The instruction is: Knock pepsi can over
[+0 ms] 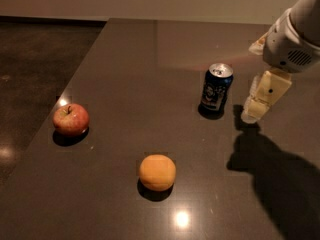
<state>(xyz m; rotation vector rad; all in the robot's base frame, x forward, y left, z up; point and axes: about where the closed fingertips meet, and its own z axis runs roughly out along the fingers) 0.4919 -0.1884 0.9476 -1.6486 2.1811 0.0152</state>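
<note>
While the pepsi can [217, 89] stands upright on the dark counter [150, 59], right of centre and toward the far half, the gripper [254, 111] hangs just beside it on its right, tip held well above the counter surface. A narrow strip of bare counter shows between the can's side and the cream-coloured tip, so the two are near but apart. The tip sits about level with the top of the can or a little higher, and the gripper slants up and to the right into the white arm housing [292, 39] at the upper right corner. Whether the jaws are spread or pressed together cannot be told from this angle; nothing is seen held in them.

The can's silver top with its pull tab faces up, and the light logo patch on its dark blue side faces the camera. A red apple [71, 119] rests near the counter's left edge, well apart from the can. An orange [157, 172] lies nearer the camera, between the apple and the can and well clear of both. The arm's broad shadow [280, 174] falls across the counter at lower right, below the gripper.
</note>
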